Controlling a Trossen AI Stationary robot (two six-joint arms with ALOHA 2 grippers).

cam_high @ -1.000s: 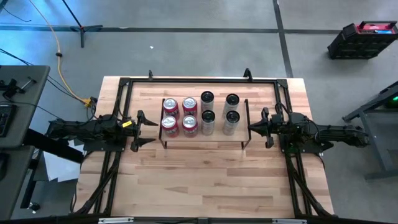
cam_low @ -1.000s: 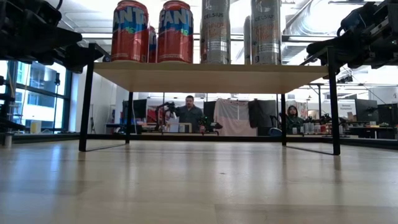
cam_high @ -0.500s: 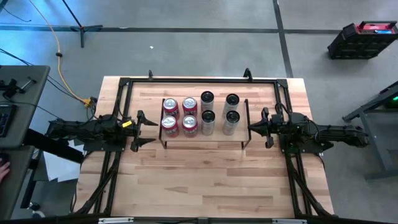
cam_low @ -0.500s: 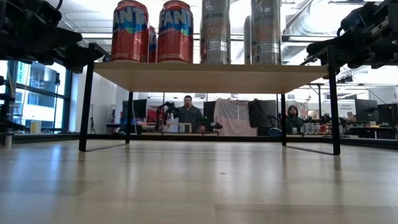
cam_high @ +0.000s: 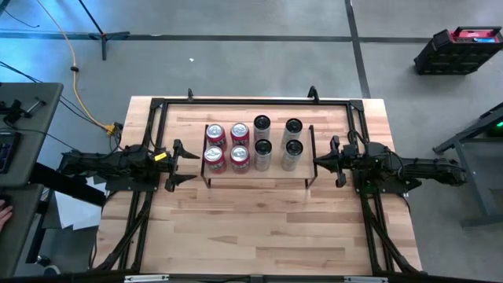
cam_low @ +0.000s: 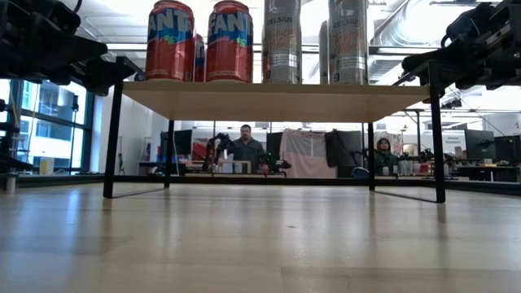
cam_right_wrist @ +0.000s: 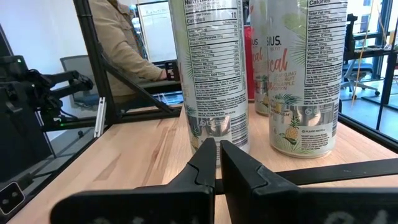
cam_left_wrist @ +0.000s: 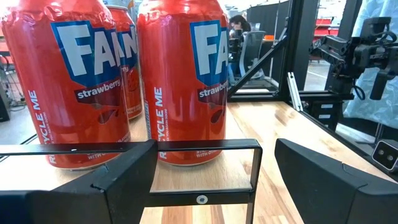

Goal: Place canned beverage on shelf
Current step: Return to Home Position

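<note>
Red strawberry soda cans [cam_high: 226,146], four of them in a two-by-two block, fill the left half of the shelf [cam_high: 271,178], which stands on the far half of the wooden table [cam_high: 259,228]. Beside them on the right half stand four pale slim cans [cam_high: 277,139], also two by two, all upright.

From table height, the shelf's light board [cam_low: 277,96] sits raised on thin black legs, with the red cans [cam_low: 199,41] and pale cans [cam_low: 316,41] lined along its top.

The left gripper [cam_high: 183,164] waits just off the shelf's left end rail, its two fingers spread wide and holding nothing. Its wrist camera looks between those parted fingers [cam_left_wrist: 93,186] at the red cans [cam_left_wrist: 180,81] close behind the black wire rail.

The right gripper [cam_high: 319,162] sits just off the shelf's right end, fingers pressed together with nothing between them. Its wrist camera shows the closed fingertips [cam_right_wrist: 205,163] pointing at the pale cans [cam_right_wrist: 214,74], one printed with a nutrition panel, another with a pineapple design.

Beyond the table, one person stands and another sits at desks in the room, seen under the shelf.
</note>
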